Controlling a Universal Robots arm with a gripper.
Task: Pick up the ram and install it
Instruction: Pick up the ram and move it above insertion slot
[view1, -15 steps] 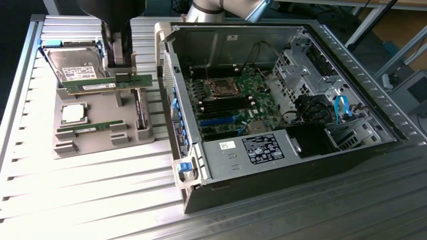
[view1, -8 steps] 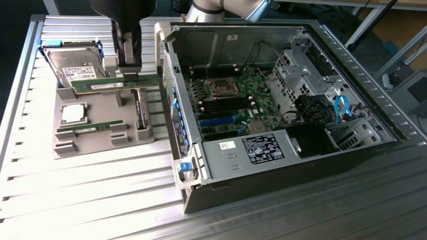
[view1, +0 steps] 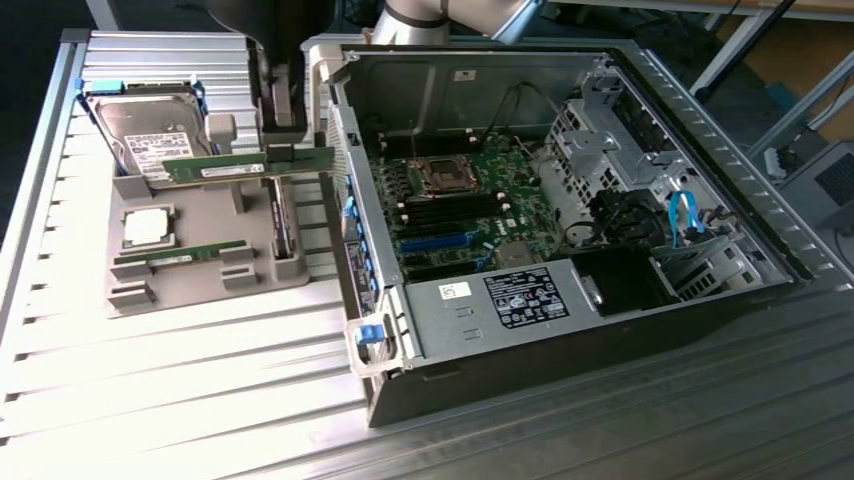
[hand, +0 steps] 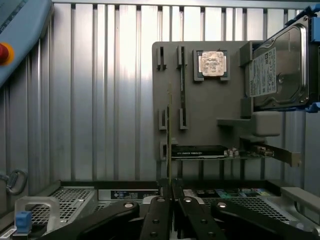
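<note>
Two ram sticks are in sight: the first ram (view1: 240, 166) at the upper left of the exterior view, the second ram (view1: 180, 258) lower down at the left. One square silver processor chip (view1: 147, 228). One hard drive (view1: 144, 132), at the upper left. One dark expansion card (hand: 200, 151). One grey parts tray (view1: 187, 292). One open computer case (view1: 441, 90), filling the centre and right. One tool (view1: 284, 148), near the top. One ribbed metal surface (view1: 200, 400) beneath it all.

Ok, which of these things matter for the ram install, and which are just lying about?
In the job: ram, gripped by the claw; open computer case with its motherboard.
Lying about: second ram stick, processor chip, hard drive, expansion card, all on the grey tray.
</note>
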